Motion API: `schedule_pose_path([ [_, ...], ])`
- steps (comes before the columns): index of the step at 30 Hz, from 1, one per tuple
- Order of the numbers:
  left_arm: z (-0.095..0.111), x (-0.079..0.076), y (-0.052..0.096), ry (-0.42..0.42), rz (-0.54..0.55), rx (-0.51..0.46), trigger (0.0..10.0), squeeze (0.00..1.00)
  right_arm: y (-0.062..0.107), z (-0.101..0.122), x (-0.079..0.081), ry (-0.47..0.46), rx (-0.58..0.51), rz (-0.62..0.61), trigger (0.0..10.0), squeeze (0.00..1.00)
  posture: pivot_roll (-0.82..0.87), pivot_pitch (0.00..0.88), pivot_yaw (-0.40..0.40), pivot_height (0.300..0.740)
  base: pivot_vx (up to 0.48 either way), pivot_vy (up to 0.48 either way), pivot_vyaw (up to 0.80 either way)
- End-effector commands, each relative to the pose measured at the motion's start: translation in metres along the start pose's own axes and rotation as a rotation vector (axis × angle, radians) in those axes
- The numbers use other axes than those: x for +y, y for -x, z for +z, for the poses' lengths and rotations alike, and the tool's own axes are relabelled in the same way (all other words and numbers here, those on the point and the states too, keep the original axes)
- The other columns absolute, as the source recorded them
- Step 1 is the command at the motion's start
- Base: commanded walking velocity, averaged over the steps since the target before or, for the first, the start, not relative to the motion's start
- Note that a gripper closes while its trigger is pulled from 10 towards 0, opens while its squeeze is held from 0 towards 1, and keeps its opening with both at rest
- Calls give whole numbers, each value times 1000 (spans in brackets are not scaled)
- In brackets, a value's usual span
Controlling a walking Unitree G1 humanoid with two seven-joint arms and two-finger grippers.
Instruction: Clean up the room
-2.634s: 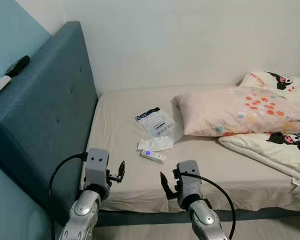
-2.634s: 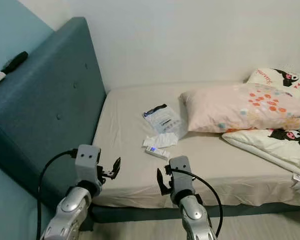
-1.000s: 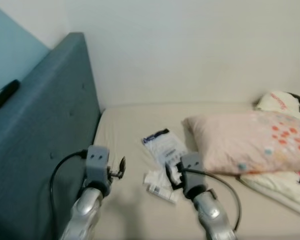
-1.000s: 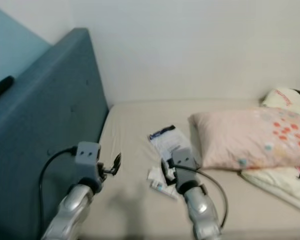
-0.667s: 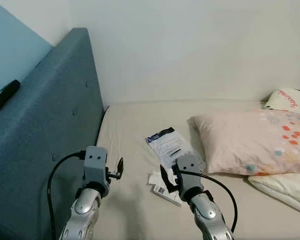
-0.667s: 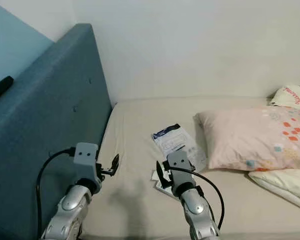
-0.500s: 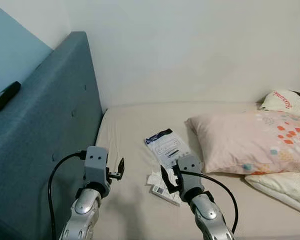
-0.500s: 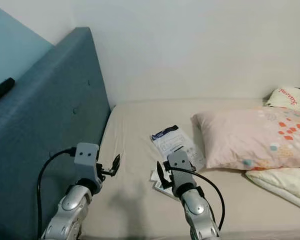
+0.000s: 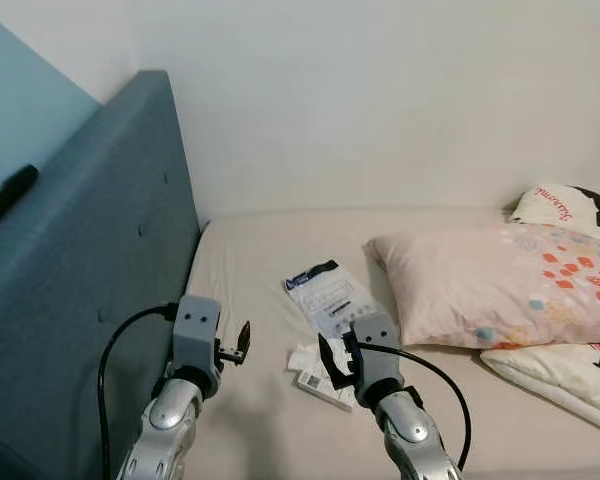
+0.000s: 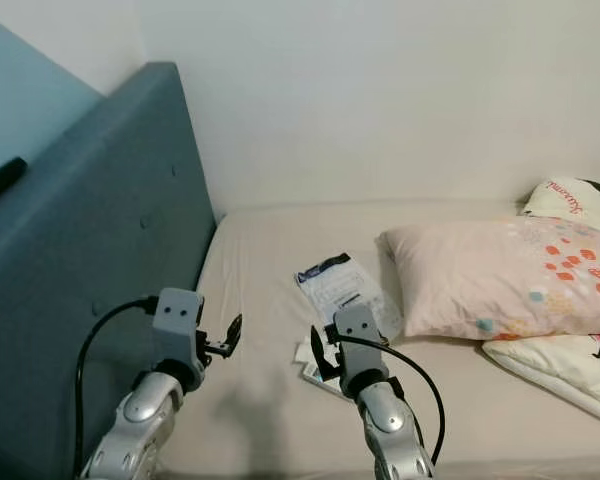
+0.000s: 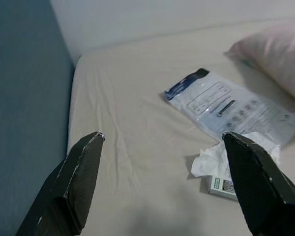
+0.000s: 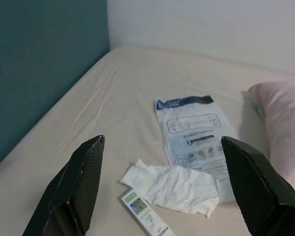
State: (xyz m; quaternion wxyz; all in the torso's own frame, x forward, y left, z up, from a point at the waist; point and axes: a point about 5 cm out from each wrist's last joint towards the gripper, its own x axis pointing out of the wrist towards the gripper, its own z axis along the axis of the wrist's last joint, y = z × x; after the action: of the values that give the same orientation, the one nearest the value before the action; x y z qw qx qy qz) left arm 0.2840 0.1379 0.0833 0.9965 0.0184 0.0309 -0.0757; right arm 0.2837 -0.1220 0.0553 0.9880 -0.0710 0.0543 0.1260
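Note:
On the beige bed (image 9: 250,250) lie a white plastic packet with a blue end (image 9: 330,298), a crumpled white tissue (image 12: 172,188) and a small white box with a green label (image 12: 145,214) just under the tissue. My right gripper (image 9: 332,362) hovers open right in front of the tissue and box, with nothing between its fingers. My left gripper (image 9: 242,342) is open too, held over the bare sheet near the headboard. In the left wrist view the packet (image 11: 231,105) and tissue (image 11: 221,157) sit ahead, off toward one finger.
A tall teal headboard (image 9: 90,270) runs along the left, with a black remote (image 9: 8,192) on the ledge above it. A pink pillow (image 9: 480,285), a cartoon-print pillow (image 9: 570,205) and a folded duvet (image 9: 560,370) take up the bed's right side.
The camera has come closer to the bed and shifted slightly. Both arms stay raised and open, and the packet, tissue and box lie where they were.

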Motion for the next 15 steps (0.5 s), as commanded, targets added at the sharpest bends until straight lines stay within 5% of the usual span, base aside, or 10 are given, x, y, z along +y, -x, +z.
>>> schedule_pose_path([
  [1, -5, -5, 0, 2, -24, 30, 10000, 0, 3, -8, -5, -19, 50, -31, 10000, 0, 0, 83, 6, 740, 0, 0, 0],
  [15, -5, -2, -2, -18, -36, 41, 10000, 0, 1, -9, -10, -35, 73, -72, 10000, 0, 0, 86, 5, 740, 0, 0, 0],
])
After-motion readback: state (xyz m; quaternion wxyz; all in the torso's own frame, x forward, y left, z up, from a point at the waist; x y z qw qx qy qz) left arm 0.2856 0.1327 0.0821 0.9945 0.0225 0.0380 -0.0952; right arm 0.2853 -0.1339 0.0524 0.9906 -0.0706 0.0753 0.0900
